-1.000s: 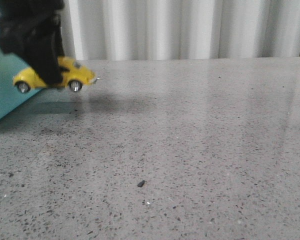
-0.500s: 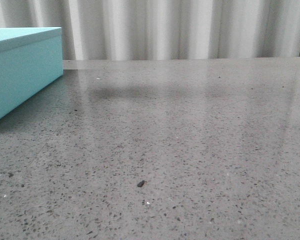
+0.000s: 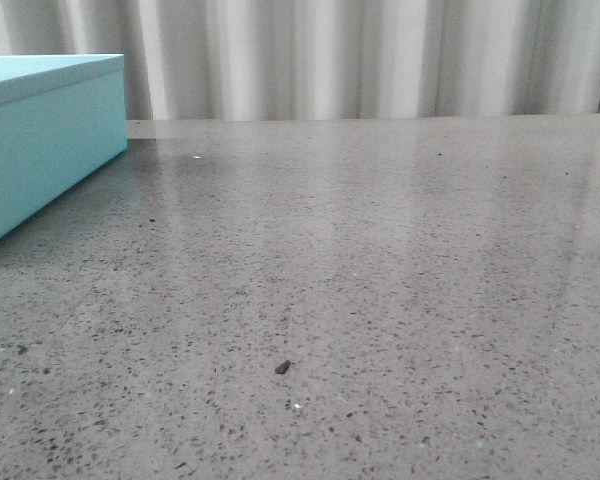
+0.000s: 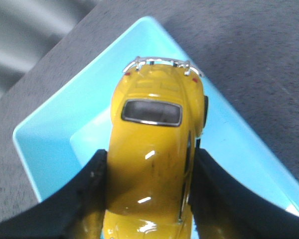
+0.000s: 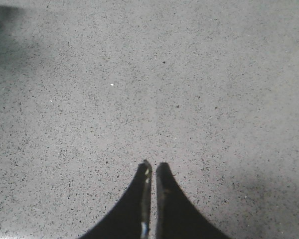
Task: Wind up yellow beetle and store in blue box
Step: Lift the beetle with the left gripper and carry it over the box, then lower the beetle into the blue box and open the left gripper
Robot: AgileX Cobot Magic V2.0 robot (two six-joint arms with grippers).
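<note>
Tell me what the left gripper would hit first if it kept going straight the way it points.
Probably the blue box. The left gripper, shut on the yellow beetle, points at the box's open interior, so the car would likely touch the box floor first. Depth is unclear.

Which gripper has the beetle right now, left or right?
The left gripper: its fingers clamp the yellow beetle by the sides, above the blue box. The right gripper is shut on nothing, over the bare grey table.

No readable text or labels.
</note>
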